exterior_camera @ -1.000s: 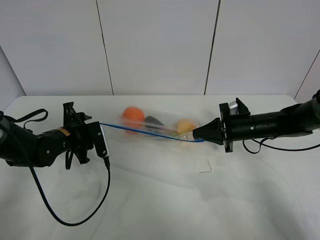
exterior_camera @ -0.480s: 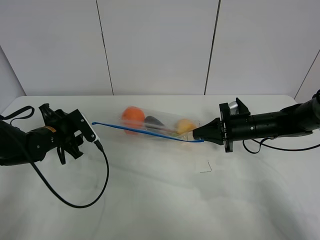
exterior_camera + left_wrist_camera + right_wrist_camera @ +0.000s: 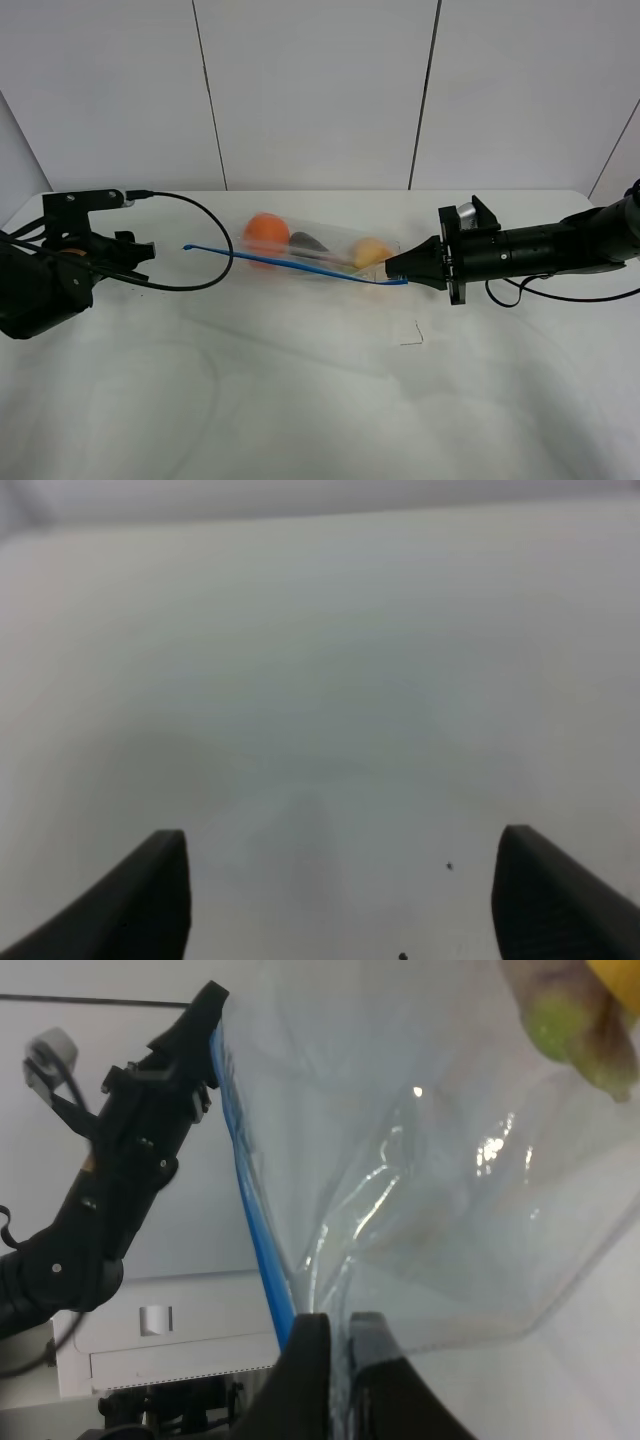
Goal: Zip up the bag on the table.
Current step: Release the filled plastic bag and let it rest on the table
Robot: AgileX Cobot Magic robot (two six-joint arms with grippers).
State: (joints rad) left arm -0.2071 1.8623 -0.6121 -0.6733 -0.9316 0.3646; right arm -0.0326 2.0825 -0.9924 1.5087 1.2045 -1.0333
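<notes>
Right pincer (image 3: 392, 268) clamps bag (image 3: 338, 242) corner

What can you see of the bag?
The bag is clear crinkly plastic, lying lengthwise on the table, with a blue zipper strip along its near edge. Inside show an orange fruit, a dark item, a yellow fruit and a brownish-green item. The right gripper pinches its right end; the left gripper is apart, open.

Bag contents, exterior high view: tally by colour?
orange fruit: 1
dark item: 1 (too small to identify)
yellow fruit: 1
brownish-green item: 1
Total: 4, all inside the bag
</notes>
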